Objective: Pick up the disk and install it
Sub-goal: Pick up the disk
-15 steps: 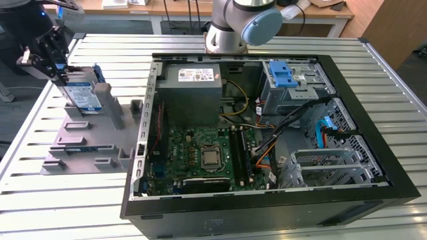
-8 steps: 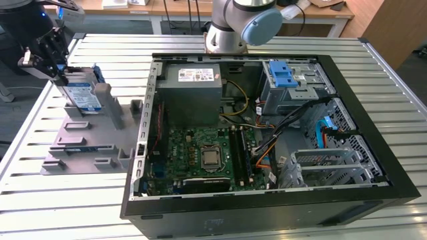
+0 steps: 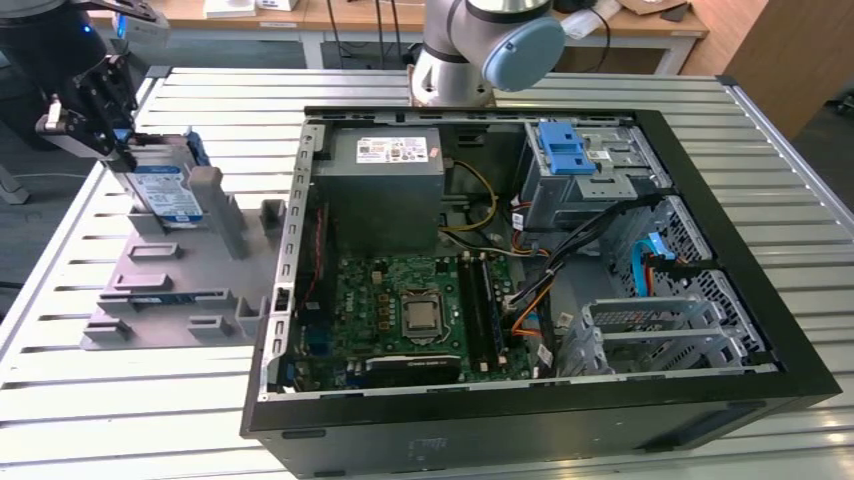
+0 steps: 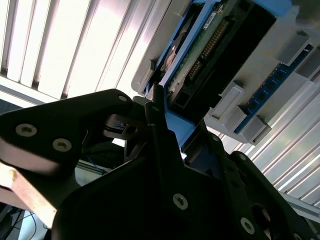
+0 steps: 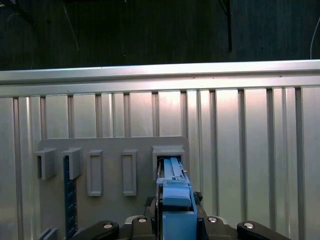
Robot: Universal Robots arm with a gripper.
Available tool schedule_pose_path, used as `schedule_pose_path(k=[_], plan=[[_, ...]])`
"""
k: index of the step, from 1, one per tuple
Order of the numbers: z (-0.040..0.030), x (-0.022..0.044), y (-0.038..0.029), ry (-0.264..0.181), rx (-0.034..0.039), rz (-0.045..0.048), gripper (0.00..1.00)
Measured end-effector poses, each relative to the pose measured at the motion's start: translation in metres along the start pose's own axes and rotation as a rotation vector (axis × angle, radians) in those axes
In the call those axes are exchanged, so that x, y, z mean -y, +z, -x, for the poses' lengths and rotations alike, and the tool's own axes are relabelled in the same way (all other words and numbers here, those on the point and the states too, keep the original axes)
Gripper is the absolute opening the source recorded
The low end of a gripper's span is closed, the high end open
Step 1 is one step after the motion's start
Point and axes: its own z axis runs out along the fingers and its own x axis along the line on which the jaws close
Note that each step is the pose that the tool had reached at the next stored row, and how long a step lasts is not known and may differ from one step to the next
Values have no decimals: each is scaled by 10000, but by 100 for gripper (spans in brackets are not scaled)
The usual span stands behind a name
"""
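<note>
The black two-fingered gripper point(image 3: 128, 158) is hanging over the exterior view's left side of the ribbed silver metal table point(image 3: 134, 420) and is pinching the top edge of the disk point(image 3: 167, 195), a flat rectangular silver metal hard drive with a blue-and-white label and a blue plastic bracket. The disk is standing upright on edge at the far end of a grey plastic fixture plate point(image 3: 174, 290) with raised slots; whether its lower edge is resting in a slot cannot be told. In the second wrist view the dark fingers point(image 4: 155, 125) are pressing against the blue bracket beside the drive's green circuit board point(image 4: 210, 45). To the exterior view's right, the open black computer case point(image 3: 747, 250) is lying on its side, showing a grey power-supply box point(image 3: 387, 180) and a grey drive cage point(image 3: 567, 150) with a blue latch.
</note>
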Motion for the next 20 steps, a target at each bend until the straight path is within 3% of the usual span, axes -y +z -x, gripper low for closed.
schedule_pose_path(k=[20], plan=[[-1,1,-81,1,1,-1,36]])
